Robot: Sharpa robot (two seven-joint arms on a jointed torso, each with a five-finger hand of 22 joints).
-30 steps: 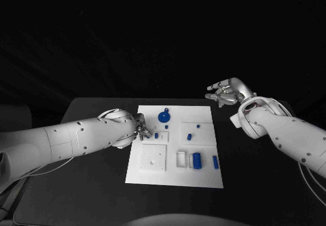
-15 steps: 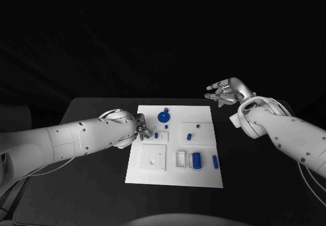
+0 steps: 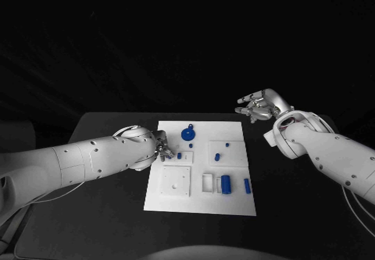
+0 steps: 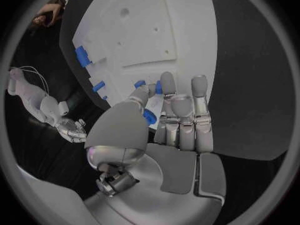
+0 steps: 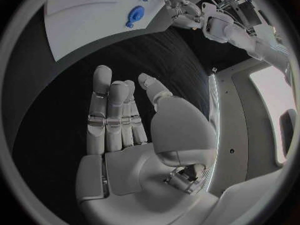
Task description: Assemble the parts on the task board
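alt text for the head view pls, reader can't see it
The robot's left hand rests at the left edge of the white task board beside a small blue part, while its right hand hovers open beyond the board's far right corner. More blue parts, including a round one, sit on the board.

Robot lab/test cell: black surface [image 3: 102,216] in dark surround, white task board [image 3: 234,203] with blue parts [image 3: 226,184], two white robot arms over it.
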